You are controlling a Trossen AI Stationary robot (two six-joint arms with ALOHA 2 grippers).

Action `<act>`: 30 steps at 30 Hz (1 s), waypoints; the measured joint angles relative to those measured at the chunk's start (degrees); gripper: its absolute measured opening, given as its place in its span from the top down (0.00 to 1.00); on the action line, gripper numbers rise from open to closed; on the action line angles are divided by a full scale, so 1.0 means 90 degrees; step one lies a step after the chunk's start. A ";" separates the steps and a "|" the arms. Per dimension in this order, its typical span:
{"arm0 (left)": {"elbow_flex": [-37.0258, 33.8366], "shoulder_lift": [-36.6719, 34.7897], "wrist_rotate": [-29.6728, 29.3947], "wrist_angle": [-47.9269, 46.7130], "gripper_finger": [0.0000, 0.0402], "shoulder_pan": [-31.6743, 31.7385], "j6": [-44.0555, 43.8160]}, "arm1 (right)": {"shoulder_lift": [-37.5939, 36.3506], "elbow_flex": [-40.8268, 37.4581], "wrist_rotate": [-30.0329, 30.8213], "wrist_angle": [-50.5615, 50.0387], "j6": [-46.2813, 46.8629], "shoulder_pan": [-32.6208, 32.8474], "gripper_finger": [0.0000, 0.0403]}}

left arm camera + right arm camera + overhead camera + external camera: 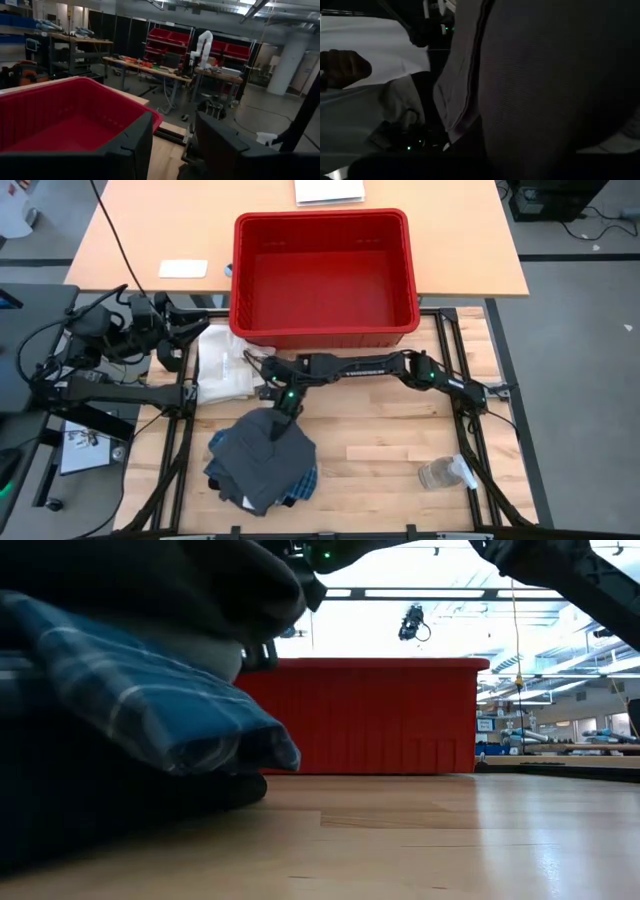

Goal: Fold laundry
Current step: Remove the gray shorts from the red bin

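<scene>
We see right gripper [275, 427] pinching the dark grey garment [262, 458] over plaid shirt [304, 484]; red bin [322, 275] at twelve o'clock. Left gripper [172, 150] spread, empty.

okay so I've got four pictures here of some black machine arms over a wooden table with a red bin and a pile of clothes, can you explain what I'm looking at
It is a two-armed robot folding laundry. One picture looks straight down on the wooden table, one looks across it at table height, and two come from cameras on the wrists.

The right claw is shut on the dark grey garment, which lies heaped over a blue plaid shirt. Its wrist camera sees mostly grey cloth. The left claw waits at the table's left edge, fingers apart, holding nothing.

Also there: a red bin, a cream cloth bag and a clear spray bottle.
</scene>
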 joint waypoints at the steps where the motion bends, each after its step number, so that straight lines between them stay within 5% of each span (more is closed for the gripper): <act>1: 0.0001 -0.0004 0.0001 0.0009 0.62 0.0000 0.0000 | -0.0013 0.0003 -0.0002 -0.0115 -0.0085 -0.0037 0.88; 8: 0.0002 0.0014 0.0493 -0.0033 0.62 0.0000 -0.0001 | -0.0014 0.0008 0.0210 -0.0333 -0.0663 -0.0046 0.79; 21: 0.0002 0.0016 0.1004 -0.0415 0.62 0.0000 -0.0092 | -0.0012 0.0312 0.0166 -0.1958 -0.0801 -0.0325 0.32; 30: 0.0002 0.0045 0.2183 -0.0358 0.62 -0.0002 -0.0167 | -0.0141 0.0851 -0.0050 -0.2704 -0.0846 -0.0385 0.24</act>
